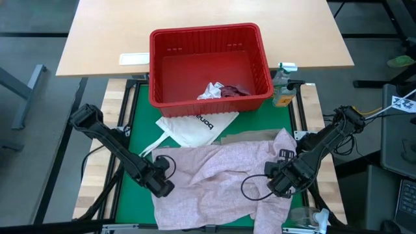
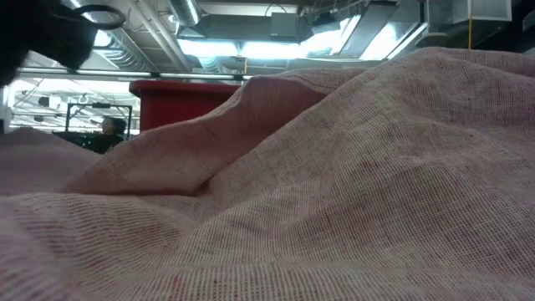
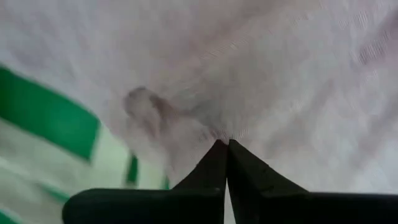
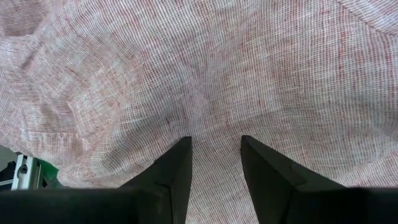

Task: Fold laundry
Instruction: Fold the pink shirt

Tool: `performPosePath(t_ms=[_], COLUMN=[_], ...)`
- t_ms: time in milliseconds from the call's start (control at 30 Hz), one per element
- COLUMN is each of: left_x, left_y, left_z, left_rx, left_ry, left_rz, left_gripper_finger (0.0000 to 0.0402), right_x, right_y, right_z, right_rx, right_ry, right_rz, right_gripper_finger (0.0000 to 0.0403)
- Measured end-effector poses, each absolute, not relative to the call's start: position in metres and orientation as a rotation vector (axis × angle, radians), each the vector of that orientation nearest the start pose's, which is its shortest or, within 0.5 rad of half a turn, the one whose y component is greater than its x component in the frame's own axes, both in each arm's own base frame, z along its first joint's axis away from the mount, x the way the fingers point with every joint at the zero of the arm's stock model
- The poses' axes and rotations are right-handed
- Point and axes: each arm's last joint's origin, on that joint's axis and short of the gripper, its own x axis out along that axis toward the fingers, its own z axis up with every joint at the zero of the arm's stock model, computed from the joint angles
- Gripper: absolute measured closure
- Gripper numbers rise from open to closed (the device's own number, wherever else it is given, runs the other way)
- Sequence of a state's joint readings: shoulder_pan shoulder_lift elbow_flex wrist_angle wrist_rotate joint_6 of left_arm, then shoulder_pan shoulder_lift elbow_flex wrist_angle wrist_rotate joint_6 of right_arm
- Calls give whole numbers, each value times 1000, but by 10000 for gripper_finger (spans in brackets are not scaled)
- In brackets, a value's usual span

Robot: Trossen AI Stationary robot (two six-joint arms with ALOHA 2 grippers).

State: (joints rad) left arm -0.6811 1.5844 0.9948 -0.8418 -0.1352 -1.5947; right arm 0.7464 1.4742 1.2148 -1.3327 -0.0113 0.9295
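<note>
From above, a mottled pink woven cloth garment [image 1: 221, 179] is seen spread, rumpled, over the near half of the green-topped worktop [image 1: 138, 114]. The left gripper [image 1: 164, 188] is set at the garment's left edge, the right gripper [image 1: 278, 184] at its right side. Behind the garment a white tote bag with black lettering [image 1: 195, 127] is laid, and beyond it a red plastic slotted basket [image 1: 209, 64] is stood, with a small white piece [image 1: 210, 90] and a maroon piece [image 1: 234, 90] in it. A strip of beige-khaki cloth [image 1: 250, 136] is shown at the garment's far edge.

In the low view the pink cloth [image 2: 334, 184] fills nearly everything; the basket's red wall [image 2: 180, 100] and the ceiling's ducts and lights are made out behind it.

In the left wrist view the fingers [image 3: 211, 171] are shown pressed together, with a fold of the pink cloth [image 3: 249, 74] pinched at their tips, it seems.

In the right wrist view the fingers [image 4: 177, 168] are held partly apart over the pink cloth [image 4: 199, 68], nothing gripped.

The step in hand is judged to be the taking of the garment's edges. Next, an opening of the left gripper is called for. Little open room is left: the tote bag lies close behind and the worktop's rails run close on both sides.
</note>
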Motion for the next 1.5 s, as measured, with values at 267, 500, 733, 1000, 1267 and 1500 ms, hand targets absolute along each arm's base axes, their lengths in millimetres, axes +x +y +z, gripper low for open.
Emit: performPosePath(t_ms=[267,500,733,1000,1267,1500], left_x=[216,211,207,206,204,198], left_y=[-183,-190,-195,-196,-197,-200], left_z=[202,202,202,202,201,201], left_rx=[-881,-890,-839,-812,-797,-757], left_ry=[1468,1526,1409,1356,1358,1366], left_rz=[495,459,499,511,499,506], left_gripper_finger=[400,401,401,401,376,305], right_x=[178,176,171,163,160,159], right_y=[168,170,167,163,163,164], right_z=[265,265,243,225,224,225], right_rx=[180,237,262,279,323,320], right_ry=[1645,1719,1789,1885,1953,1977], right_rz=[-112,-60,-85,-97,-79,-21], right_gripper_finger=[265,265,265,265,265,265])
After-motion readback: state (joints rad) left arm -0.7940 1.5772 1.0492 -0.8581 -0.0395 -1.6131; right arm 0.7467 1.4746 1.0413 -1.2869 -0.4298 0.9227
